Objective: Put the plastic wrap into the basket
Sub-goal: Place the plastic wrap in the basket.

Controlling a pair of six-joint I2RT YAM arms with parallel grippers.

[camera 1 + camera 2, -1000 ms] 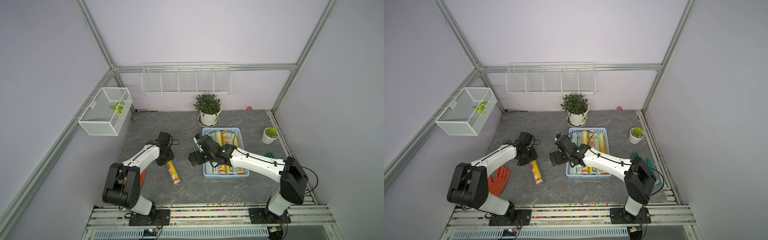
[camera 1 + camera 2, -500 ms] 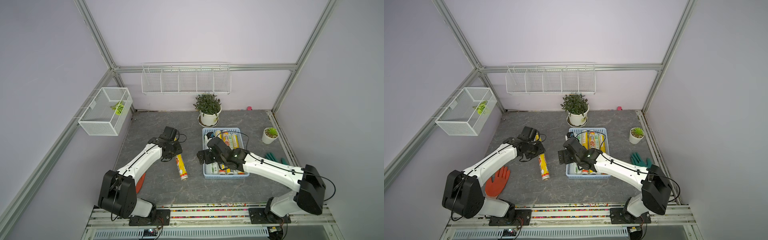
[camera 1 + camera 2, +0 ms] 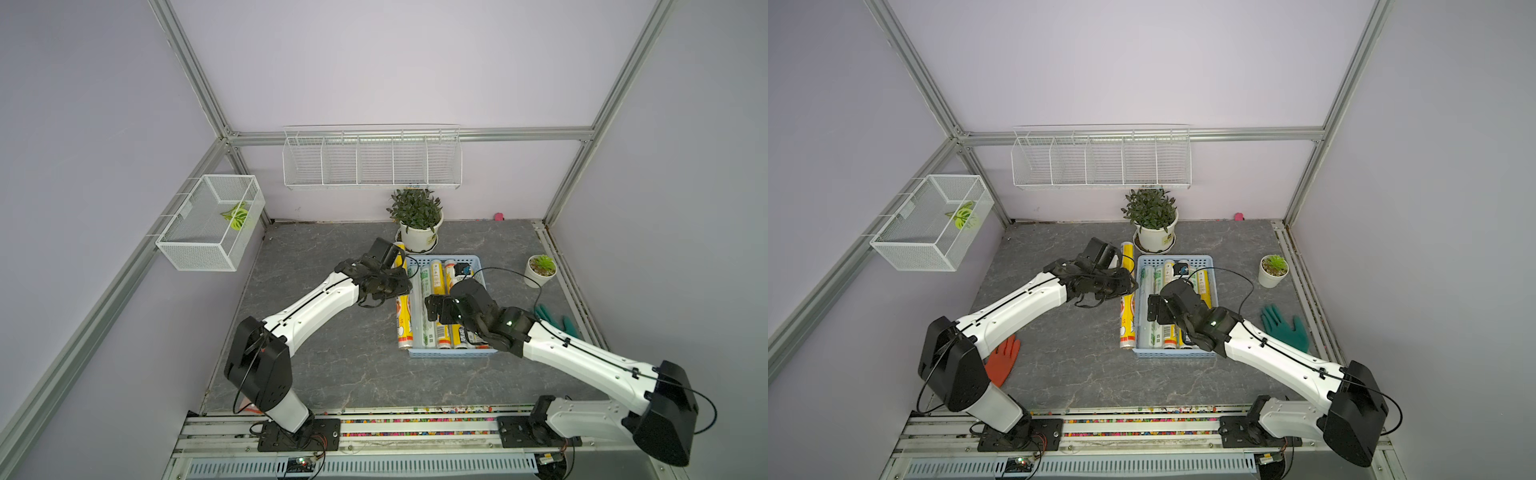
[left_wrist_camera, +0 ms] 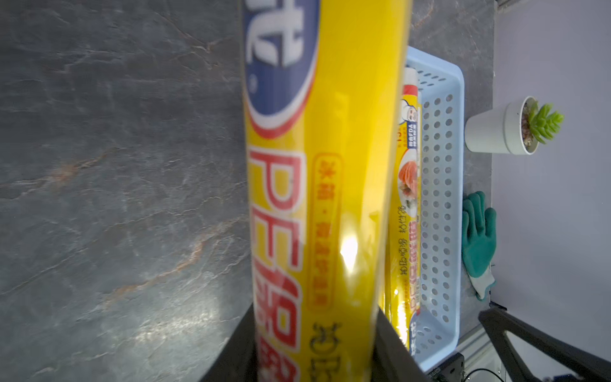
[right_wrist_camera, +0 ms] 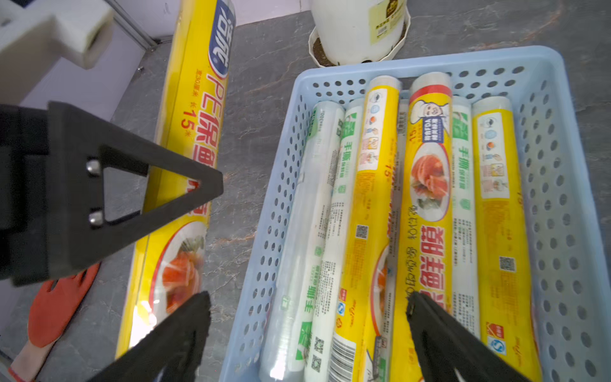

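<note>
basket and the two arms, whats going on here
The robot is loading plastic-wrap rolls into the blue basket. The left gripper is shut on a yellow roll, held lengthwise just outside the basket's side and not yet in it. The right gripper hangs open over the rolls already lying in the basket, holding nothing.

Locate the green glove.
In a top view, the green glove lies flat on the robot's right side, just right of the basket and nearer the camera than the succulent pot.
</note>
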